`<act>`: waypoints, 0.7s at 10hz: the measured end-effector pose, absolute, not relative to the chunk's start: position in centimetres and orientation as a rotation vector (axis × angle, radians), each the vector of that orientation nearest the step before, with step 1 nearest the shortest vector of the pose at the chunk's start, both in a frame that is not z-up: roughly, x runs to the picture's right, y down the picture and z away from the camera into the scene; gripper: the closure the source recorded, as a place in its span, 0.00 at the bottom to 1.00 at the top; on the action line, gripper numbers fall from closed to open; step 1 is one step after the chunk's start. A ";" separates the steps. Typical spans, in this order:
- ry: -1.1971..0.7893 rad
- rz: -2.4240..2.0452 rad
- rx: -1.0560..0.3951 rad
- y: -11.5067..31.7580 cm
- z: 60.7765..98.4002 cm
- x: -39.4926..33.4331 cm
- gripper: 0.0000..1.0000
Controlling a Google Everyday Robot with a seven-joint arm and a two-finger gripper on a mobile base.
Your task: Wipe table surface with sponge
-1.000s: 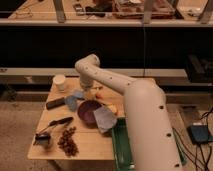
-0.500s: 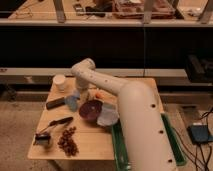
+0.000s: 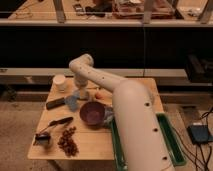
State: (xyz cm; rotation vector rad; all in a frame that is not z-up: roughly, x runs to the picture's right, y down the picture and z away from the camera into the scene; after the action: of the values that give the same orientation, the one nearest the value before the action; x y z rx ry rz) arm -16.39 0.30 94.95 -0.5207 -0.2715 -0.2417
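A light wooden table [image 3: 92, 147] stands in the middle of the camera view. A blue sponge [image 3: 72, 103] lies on its back left part. My white arm reaches in from the lower right, bends at an elbow [image 3: 82, 63] and points down. The gripper [image 3: 81, 93] hangs just above the table at the sponge's right rear edge, close to it. It does not hold the sponge.
On the table are a white cup [image 3: 60, 82], a black block [image 3: 55, 103], a dark purple bowl [image 3: 92, 113], an orange item [image 3: 100, 94], a grey-blue cloth [image 3: 108, 118], a black utensil [image 3: 60, 121], a brown cluster [image 3: 67, 142] and a small jar [image 3: 43, 140]. A green tray [image 3: 171, 146] sits at the right.
The arm's thick link has swung left and nearer the camera, uncovering more of the table's right side. The gripper has stayed near the blue sponge, shifting slightly left.
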 end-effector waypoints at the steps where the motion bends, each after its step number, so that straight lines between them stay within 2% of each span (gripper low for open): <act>1: -0.266 -0.245 -0.535 0.8 95.7 -16.7 0.35; 4: -0.246 -0.239 -0.569 1.8 97.9 -16.4 0.37; 7: -0.236 -0.238 -0.582 1.6 98.2 -16.4 0.63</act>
State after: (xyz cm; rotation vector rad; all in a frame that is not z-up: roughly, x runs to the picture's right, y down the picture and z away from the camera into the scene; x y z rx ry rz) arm -16.44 1.62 98.23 -0.5825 -0.2363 -0.2379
